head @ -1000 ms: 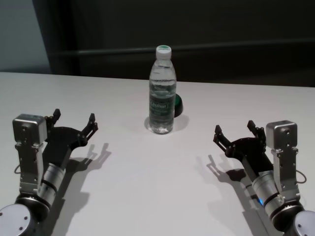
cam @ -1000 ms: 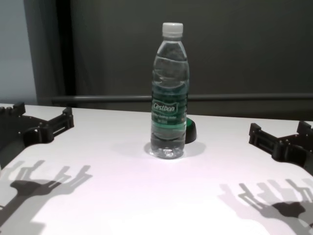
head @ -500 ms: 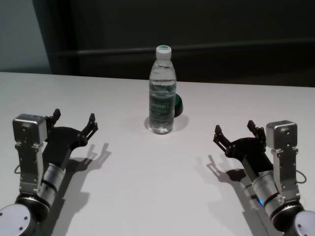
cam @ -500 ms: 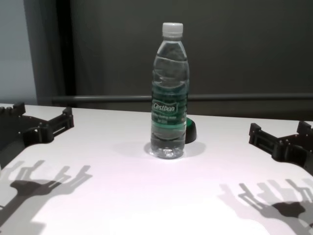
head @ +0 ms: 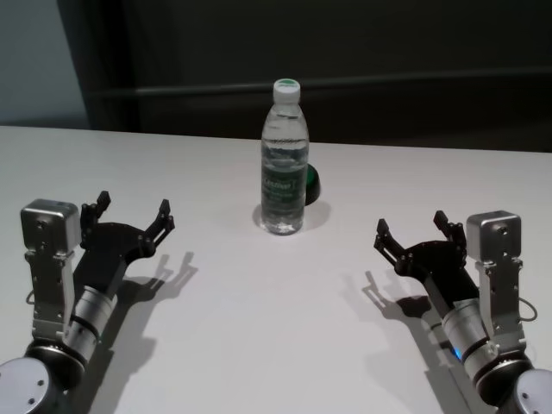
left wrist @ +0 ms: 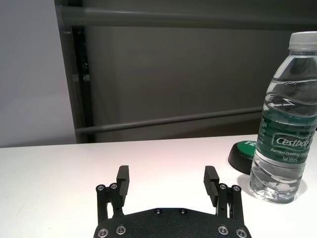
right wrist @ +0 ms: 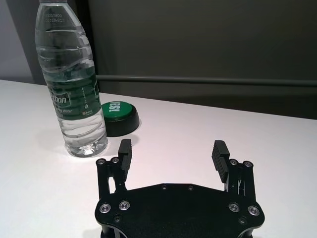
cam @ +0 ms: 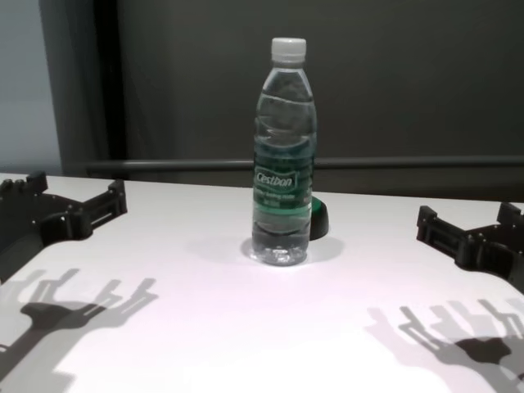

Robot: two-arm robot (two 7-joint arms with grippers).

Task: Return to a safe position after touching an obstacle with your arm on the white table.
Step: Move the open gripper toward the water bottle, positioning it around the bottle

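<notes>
While both grippers' fingers gape empty, the capped water bottle (head: 284, 160) stands upright, nearly full.

My tall clear plastic water bottle (head: 285, 159) hides most of the small dark green-topped dome (head: 312, 184); the chest view's edges crop both my forearms.

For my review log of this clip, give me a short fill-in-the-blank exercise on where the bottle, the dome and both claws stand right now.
1. The water bottle stands ____ on the white table.
2. Its cap is ____ in colour.
3. The green-topped dome sits right ____ the bottle, seen from the head.
4. The left claw and right claw are both ____, clear of the bottle.

Missing words: upright; white; behind; open
</notes>
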